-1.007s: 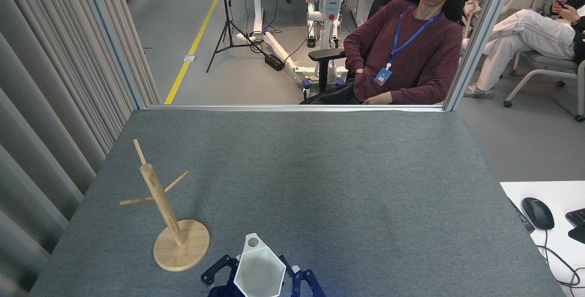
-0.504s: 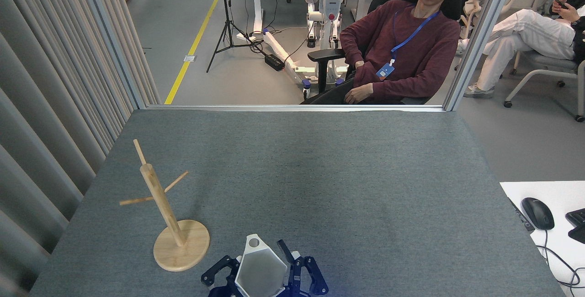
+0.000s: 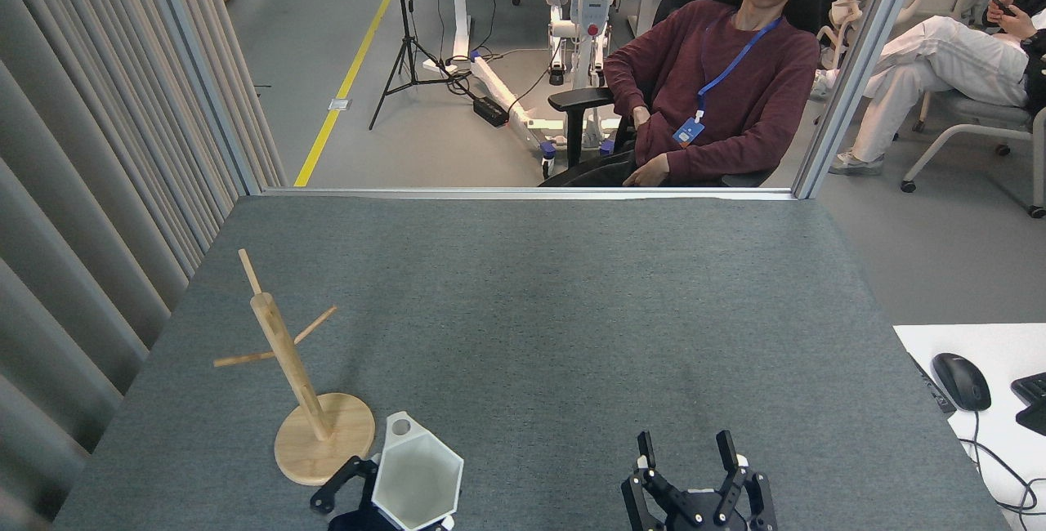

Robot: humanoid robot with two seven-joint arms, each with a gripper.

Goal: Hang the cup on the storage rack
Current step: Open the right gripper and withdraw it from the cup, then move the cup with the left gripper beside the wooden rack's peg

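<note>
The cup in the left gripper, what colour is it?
Plain matte white, no pattern; the cup shows clearly in the head view.

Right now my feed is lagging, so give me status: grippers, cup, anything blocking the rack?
Left gripper shut on cup, right gripper open, empty. Cup upright, beside storage rack base, not hung. Pegs bare, nothing in the way.

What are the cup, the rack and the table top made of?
The cup looks like matte white plastic or ceramic: flat facets, no shine; which one I cannot tell. The rack is light unfinished-looking wood, pale tan with faint grain on its disc base. The table top seems covered in grey felt or carpet-like fabric: a speckled, fuzzy, non-reflective surface.
</note>
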